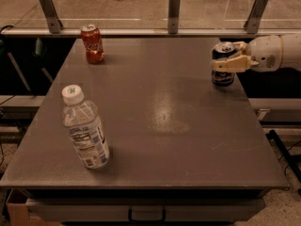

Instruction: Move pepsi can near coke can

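Observation:
The pepsi can (pixel 222 74), dark blue with a silver top, stands upright near the table's right edge. My gripper (pixel 229 56) reaches in from the right and its cream fingers (pixel 229 64) are closed around the can's upper half. The coke can (pixel 92 44), red with white lettering, stands upright at the far left corner of the table, well apart from the pepsi can.
A clear plastic water bottle (pixel 85 129) with a white cap stands at the near left of the grey table (pixel 160 126). A glass rail with metal posts (pixel 173 11) runs along the table's far edge.

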`<control>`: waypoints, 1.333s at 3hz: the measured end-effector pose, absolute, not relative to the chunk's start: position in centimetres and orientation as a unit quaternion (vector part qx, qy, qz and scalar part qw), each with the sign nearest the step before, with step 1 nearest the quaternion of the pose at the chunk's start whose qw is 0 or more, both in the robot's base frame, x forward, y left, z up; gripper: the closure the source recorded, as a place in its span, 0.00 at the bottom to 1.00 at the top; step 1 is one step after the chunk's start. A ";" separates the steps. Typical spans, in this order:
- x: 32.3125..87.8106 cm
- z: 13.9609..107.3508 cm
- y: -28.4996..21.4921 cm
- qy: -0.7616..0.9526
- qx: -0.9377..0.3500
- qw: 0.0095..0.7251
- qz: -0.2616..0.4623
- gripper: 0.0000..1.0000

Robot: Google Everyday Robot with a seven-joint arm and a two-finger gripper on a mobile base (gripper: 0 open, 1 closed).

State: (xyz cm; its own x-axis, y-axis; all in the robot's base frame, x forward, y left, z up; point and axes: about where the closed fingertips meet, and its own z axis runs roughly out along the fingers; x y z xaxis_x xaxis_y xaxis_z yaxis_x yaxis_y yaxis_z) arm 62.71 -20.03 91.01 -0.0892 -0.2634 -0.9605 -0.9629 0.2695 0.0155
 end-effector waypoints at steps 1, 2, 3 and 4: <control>65.5 92.3 -14.7 0.600 -0.485 0.511 0.380 1.00; 68.8 94.1 -8.7 0.574 -0.476 0.548 0.380 1.00; 71.0 95.5 -2.3 0.559 -0.468 0.574 0.373 1.00; 72.1 95.3 4.1 0.556 -0.458 0.583 0.376 1.00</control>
